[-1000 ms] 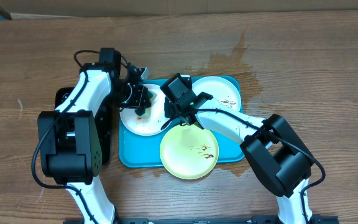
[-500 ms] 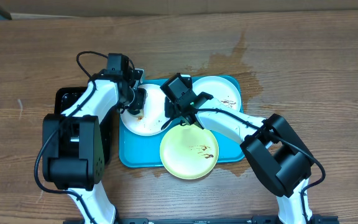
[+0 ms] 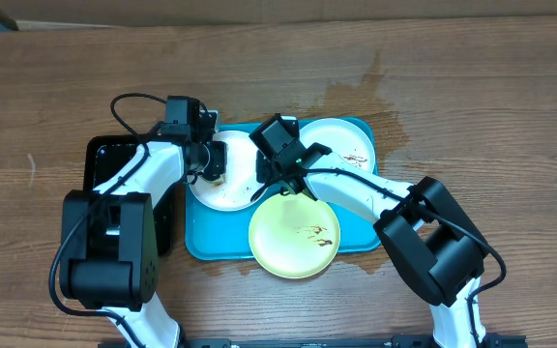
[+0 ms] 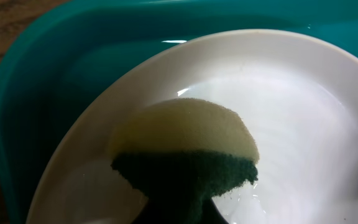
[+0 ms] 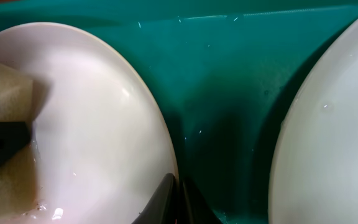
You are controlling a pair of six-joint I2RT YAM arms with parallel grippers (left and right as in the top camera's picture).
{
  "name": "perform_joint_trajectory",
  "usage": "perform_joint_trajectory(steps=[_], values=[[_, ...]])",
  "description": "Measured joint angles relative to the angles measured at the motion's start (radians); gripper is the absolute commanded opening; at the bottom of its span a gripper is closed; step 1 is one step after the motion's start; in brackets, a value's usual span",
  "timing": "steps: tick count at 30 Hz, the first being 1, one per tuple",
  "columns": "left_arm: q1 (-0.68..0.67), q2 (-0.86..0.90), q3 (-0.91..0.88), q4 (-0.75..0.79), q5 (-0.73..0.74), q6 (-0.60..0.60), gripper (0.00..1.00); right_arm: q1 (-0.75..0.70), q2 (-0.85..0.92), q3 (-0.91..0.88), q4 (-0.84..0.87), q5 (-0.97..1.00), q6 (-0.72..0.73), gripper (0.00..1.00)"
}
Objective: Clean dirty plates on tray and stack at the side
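Left claw (image 3: 215, 164), gripping a sponge (image 4: 185, 143), scrubs the white plate (image 3: 225, 196) at the tray's (image 3: 201, 244) left end while the right claw (image 5: 178, 196) pinches its rim; lifting it aside likely follows.

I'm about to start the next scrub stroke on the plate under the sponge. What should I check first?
1. Sponge held: ok. The left claw is shut on the sponge.
2. Sponge on plate: ok. It rests on the left white plate.
3. Plate steadied: cannot tell. The right claw is shut at that plate's rim, but a true grip is unclear.
4. Plate inside the tray: ok.
5. Smear on this plate gone: cannot tell. The sponge and claw cover part of it.
6. Other plates clean: not ok. The yellow-green plate and the right white plate show brown smears.
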Motion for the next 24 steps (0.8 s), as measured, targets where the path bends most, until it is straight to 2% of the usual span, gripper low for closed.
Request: perform_joint_trajectory(steps=[13, 19, 24], values=[[-0.168, -0.006, -0.002, -0.021, -0.030, -0.098, 0.04, -0.002, 0.002, 0.000, 0.001, -0.005, 0.000, 0.05], [-0.171, -0.013, -0.001, -0.079, -0.031, -0.113, 0.04, -0.003, 0.002, 0.000, 0.002, -0.008, 0.001, 0.05], [-0.182, -0.023, 0.000, -0.134, -0.101, -0.119, 0.04, -0.003, 0.002, 0.000, 0.002, -0.009, 0.000, 0.05]])
